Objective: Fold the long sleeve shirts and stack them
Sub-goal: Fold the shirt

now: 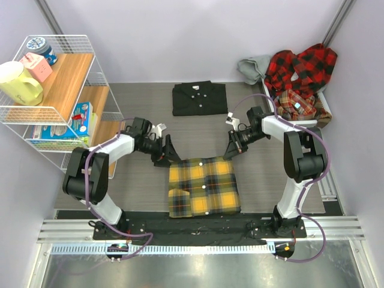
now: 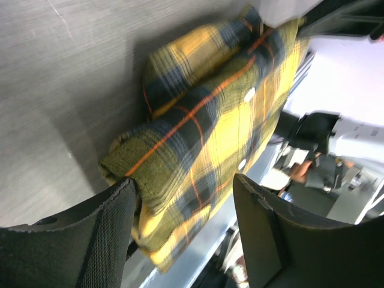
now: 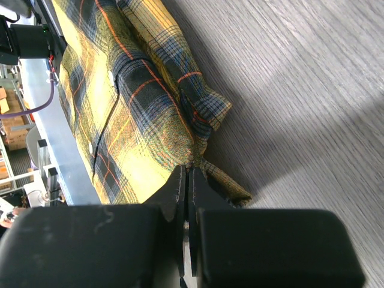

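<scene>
Well, the yellow plaid shirt (image 1: 204,186) lies folded on the table (image 1: 138,180), just on my side of the folded black shirt (image 1: 200,99) and not touching it. My two grippers sit at the two corners of the yellow shirt that face the black shirt.

The left gripper (image 1: 170,155) is let go, with its fingers wide apart. The corner of the yellow shirt sits between them and leans on one finger (image 2: 105,222). The right gripper (image 1: 233,149) is squeezed tight right at the edge of the other corner. I cannot tell if it has a bit of cloth nipped in it or none.

I see three ways this could go bad. If I pull the left arm away sideways, that finger may drag the corner and open the fold. If the right one does have cloth and I lift it alone, one side goes up, the other side hangs, and the neat fold falls apart. A small loose flap also pokes out by the right corner, and it could slip free when I carry the shirt over to the black shirt.

The red plaid shirts (image 1: 303,69) wait far off to the right of the black shirt.
</scene>
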You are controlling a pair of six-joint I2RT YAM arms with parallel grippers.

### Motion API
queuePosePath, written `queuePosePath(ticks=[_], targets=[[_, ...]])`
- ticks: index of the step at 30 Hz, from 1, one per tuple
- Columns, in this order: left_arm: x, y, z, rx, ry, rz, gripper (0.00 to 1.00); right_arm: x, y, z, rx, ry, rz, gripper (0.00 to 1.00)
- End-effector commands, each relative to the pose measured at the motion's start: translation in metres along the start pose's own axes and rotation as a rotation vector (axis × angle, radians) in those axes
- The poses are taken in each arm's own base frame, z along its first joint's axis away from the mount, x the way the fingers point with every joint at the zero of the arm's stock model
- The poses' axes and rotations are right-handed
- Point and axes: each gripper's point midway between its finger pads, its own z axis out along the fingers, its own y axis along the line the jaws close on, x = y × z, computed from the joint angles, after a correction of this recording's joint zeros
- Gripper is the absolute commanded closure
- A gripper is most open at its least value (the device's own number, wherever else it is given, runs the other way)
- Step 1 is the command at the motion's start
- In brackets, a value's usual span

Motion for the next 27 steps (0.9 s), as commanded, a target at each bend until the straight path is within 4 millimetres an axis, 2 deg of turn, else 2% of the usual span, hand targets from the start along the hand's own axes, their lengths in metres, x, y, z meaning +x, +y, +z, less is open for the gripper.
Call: queuePosePath(ticks=[1,4,6,7,9,11,12,14,16,17,18,20,24,27], targets=[[-0.026,-0.011,0.008,0.077,-0.108,-0.031,0.35,-0.005,-0.002,0.002,0.001,-0.006,-0.03,0.99],[-0.033,-0.005,0.007,0.072,-0.161,-0.07,0.36,-0.005,-0.004,0.003,0.0,-0.004,-0.03,0.99],[-0.049,-0.014,-0.006,0.1,-0.26,-0.023,0.37,-0.005,-0.007,0.004,0.01,0.001,-0.031,0.99],[-0.05,-0.01,-0.007,0.086,-0.289,-0.016,0.39,-0.004,-0.009,0.004,0.013,0.005,-0.029,0.99],[-0.055,-0.014,-0.015,0.074,-0.332,0.032,0.41,-0.005,-0.012,0.004,0.021,0.005,-0.037,0.99],[-0.059,-0.007,-0.017,0.028,-0.351,0.074,0.49,-0.007,-0.014,0.006,0.021,0.007,-0.034,0.99],[-0.058,0.002,-0.014,-0.004,-0.336,0.058,0.58,-0.009,-0.015,0.006,0.022,0.004,-0.032,0.99],[-0.072,0.004,-0.016,-0.035,-0.344,0.114,0.64,-0.013,-0.019,0.008,0.027,-0.001,-0.032,0.99],[-0.073,0.015,-0.012,-0.08,-0.293,0.105,0.62,-0.016,-0.023,0.008,0.044,-0.004,-0.024,0.99],[-0.077,0.01,-0.014,-0.081,-0.291,0.112,0.59,-0.017,-0.025,0.008,0.048,-0.005,-0.02,0.99],[-0.073,0.013,-0.014,-0.095,-0.274,0.096,0.52,-0.017,-0.026,0.008,0.052,-0.003,-0.011,0.99],[-0.066,0.014,-0.017,-0.1,-0.273,0.099,0.46,-0.016,-0.025,0.006,0.06,-0.007,-0.007,0.99],[-0.05,0.012,-0.019,-0.082,-0.248,0.105,0.37,-0.023,-0.01,-0.005,0.053,-0.043,-0.024,0.99],[-0.037,0.017,-0.014,-0.07,-0.211,0.102,0.35,-0.027,0.0,-0.01,0.036,-0.065,-0.023,0.99]])
